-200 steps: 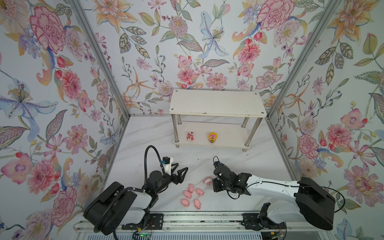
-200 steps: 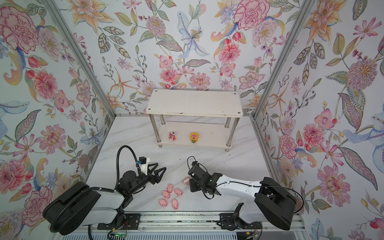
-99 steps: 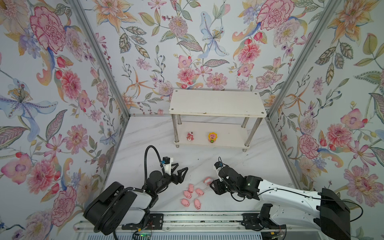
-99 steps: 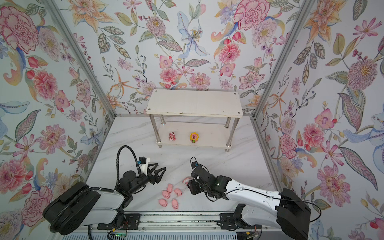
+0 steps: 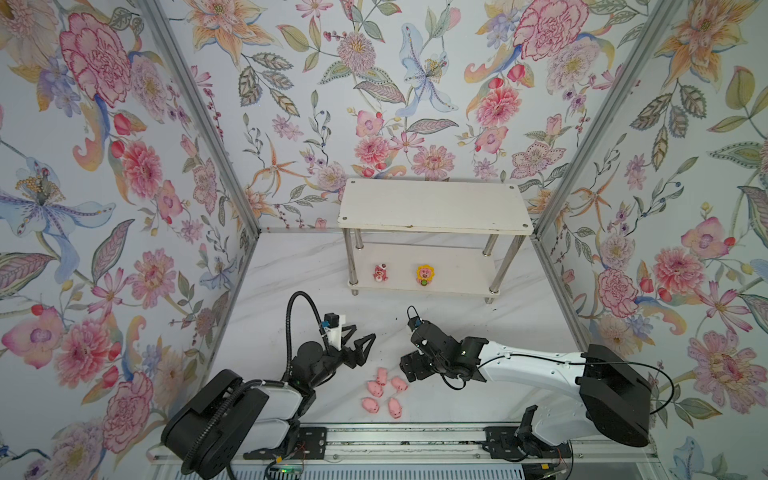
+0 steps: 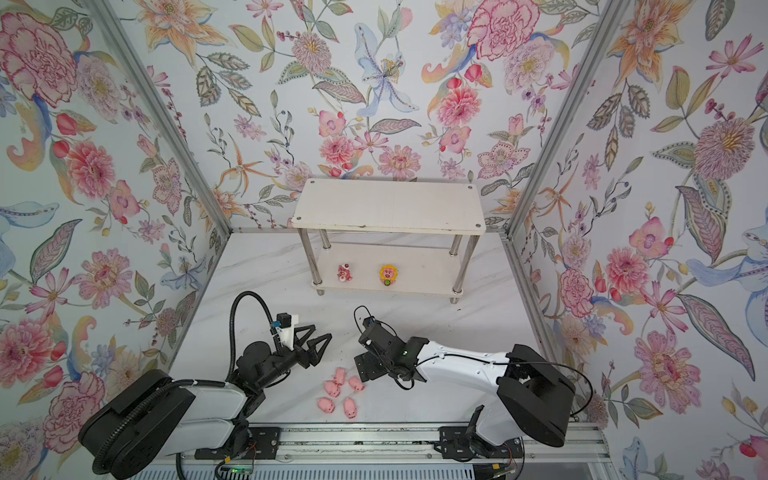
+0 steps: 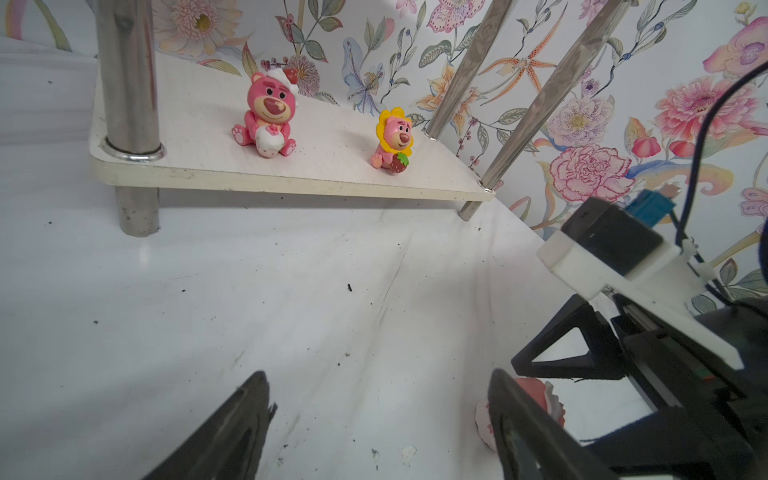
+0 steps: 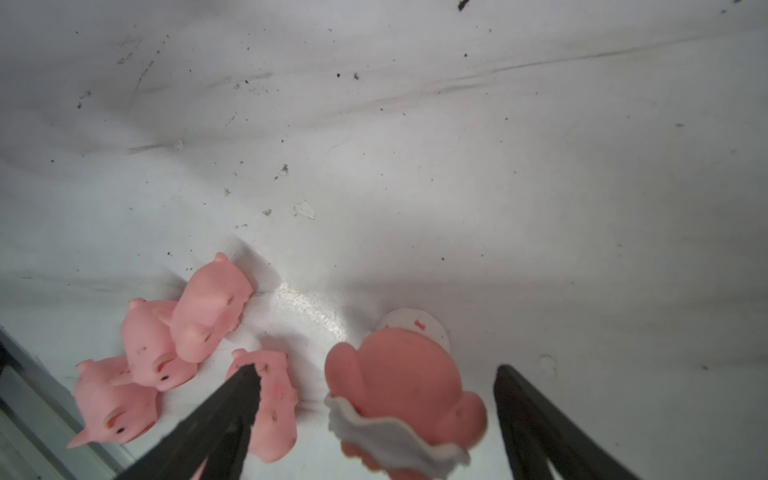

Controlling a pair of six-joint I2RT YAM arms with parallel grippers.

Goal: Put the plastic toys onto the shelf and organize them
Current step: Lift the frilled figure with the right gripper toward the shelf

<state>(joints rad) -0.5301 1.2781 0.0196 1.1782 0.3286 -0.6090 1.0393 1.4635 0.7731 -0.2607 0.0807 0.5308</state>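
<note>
R gripper point(image 8: 376, 368) just went shut→wide; jaws now straddle pink-and-white figurine point(image 8: 407, 386) on table point(image 5: 291, 291), near-centre, just right of pigs point(image 5: 380, 388). Not gripped yet, so pick is pending. L gripper point(image 7: 379, 376) wide, empty. Already on shelf point(image 5: 436, 203) lower tier: red-pink bear point(image 5: 379, 273), sunflower bear point(image 5: 424, 274).

I've got the white two-tier shelf point(image 5: 434, 205) standing upright. On its lower tier the red-pink bear point(image 5: 379, 273) and the yellow-petalled figure point(image 5: 424, 274) sit upright, apart. Well in front of the shelf, five pink pigs point(image 5: 375, 388) huddle on the bench, and the pink-and-white figure point(image 8: 405, 386) lies tipped just beside them.
</note>
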